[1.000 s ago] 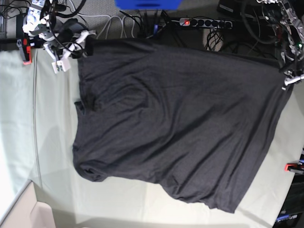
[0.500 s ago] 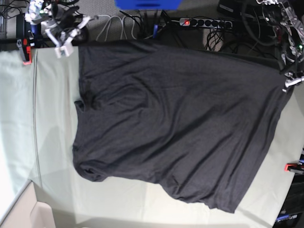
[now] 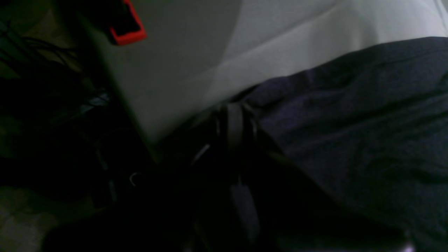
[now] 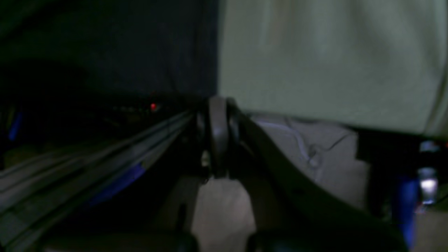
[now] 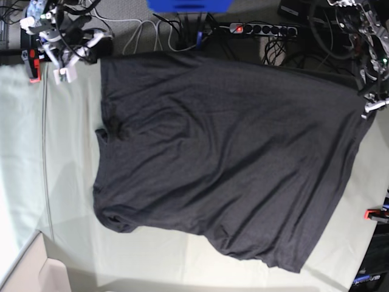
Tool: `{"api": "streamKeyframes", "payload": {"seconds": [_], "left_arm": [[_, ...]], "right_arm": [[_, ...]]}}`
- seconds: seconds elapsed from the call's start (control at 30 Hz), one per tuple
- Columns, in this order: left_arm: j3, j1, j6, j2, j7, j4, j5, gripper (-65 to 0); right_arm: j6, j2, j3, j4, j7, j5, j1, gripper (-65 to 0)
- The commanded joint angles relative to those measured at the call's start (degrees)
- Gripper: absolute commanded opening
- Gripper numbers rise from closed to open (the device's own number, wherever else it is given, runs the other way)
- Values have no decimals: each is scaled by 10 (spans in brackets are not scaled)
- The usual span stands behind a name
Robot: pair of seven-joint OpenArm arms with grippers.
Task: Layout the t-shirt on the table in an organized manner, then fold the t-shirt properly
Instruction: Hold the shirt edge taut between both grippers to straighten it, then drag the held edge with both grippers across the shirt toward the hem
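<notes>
Across the middle of the base view, spread flat on the wide table of pale grey-green creased cloth (image 5: pixel 67 194): large dark charcoal soft fabric t-shirt (image 5: pixel 231 158), plain side up, no print to be seen, upper hem just at the table's far border

At far right of that view, left gripper (image 5: pixel 372 104) with jaws together, apparently pinching the t-shirt's upper right corner; in the left wrist view, same dark fingers closed at the cloth edge (image 3: pixel 234 119), close to the small red clamp (image 3: pixel 127 31)

At upper left, right gripper (image 5: pixel 64 64) also closed but holding nothing, just beside the t-shirt's upper left corner, not touching it; confirmed in the right wrist view, only bare fingers pressed together (image 4: pixel 217 133)

Possible troubles, judged from this:
- Pulling more to the right with one corner only: whole t-shirt dragged askew, or slipping over the table border toward the black power strip (image 5: pixel 261 28) and cables
- Releasing too high: corner falling back folded
- Bunched sleeve at lower left (image 5: pixel 115 220) and wavy lower hem left unsmoothed: creases locked in by the first fold
- Right gripper coming back closed: pushing cloth instead of gripping
</notes>
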Motion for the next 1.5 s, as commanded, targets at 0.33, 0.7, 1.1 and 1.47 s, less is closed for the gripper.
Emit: {"api": "streamKeyframes", "payload": {"seconds": [0.33, 0.7, 1.1, 1.47], "left_arm": [[-2, -3, -2, -8, -12, 13, 0, -650], [-2, -3, -2, -8, -12, 13, 0, -650], [-2, -10, -2, -17, -12, 13, -1, -650], [-2, -11, -2, -16, -12, 56, -1, -650]], "right_arm": [[2, 2, -12, -31, 9, 7, 17, -310], [2, 2, -92, -59, 9, 7, 14, -377], [2, 25, -88, -64, 9, 8, 12, -650], [2, 26, 19, 41, 0, 10, 18, -650]]}}
